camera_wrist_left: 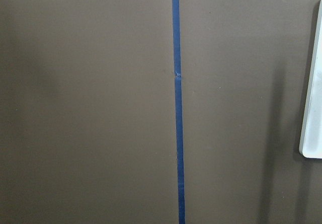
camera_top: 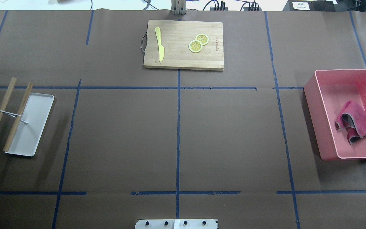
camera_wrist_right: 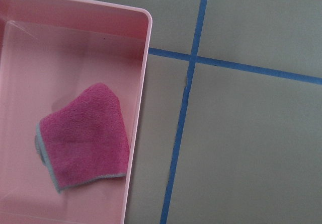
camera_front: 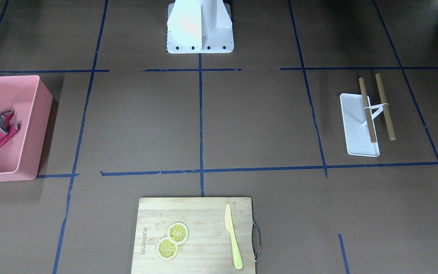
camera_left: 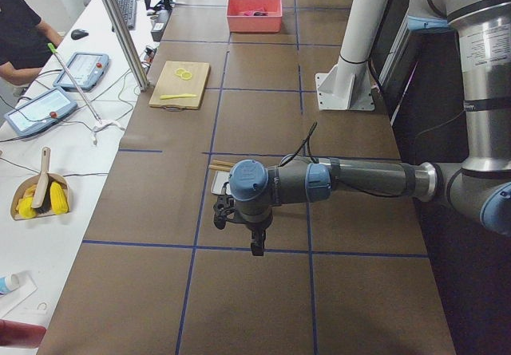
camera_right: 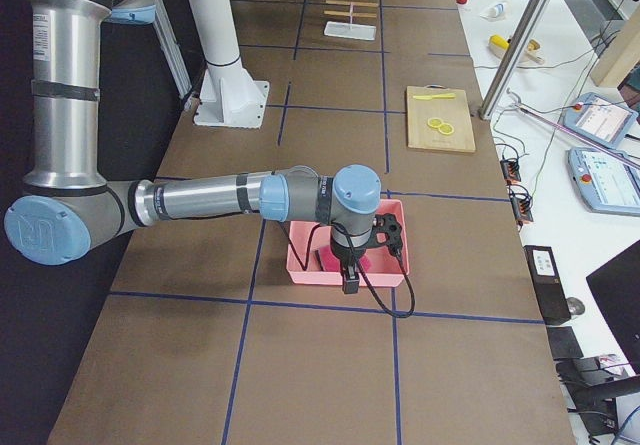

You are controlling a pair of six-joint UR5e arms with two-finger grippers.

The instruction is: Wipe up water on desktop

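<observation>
The magenta cloth (camera_top: 356,122) was left crumpled in the pink bin (camera_top: 313,127) at the right end of the desk (camera_top: 227,136), presumably for wiping. The right gripper (camera_right: 348,283) was held over that bin and the left gripper (camera_left: 257,247) near the white tray (camera_top: 37,121). Both were open. No water could be made out. The bamboo cutting board (camera_top: 183,60) lay far off, obstructing nothing.

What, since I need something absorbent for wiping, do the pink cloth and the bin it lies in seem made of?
Cloth: probably microfibre or terry, judging by its matte, fuzzy nap, grey stitched edging and soft folds. Bin: likely rigid plastic, being smooth and faintly glossy pink, with thin even walls and rounded corners.
</observation>
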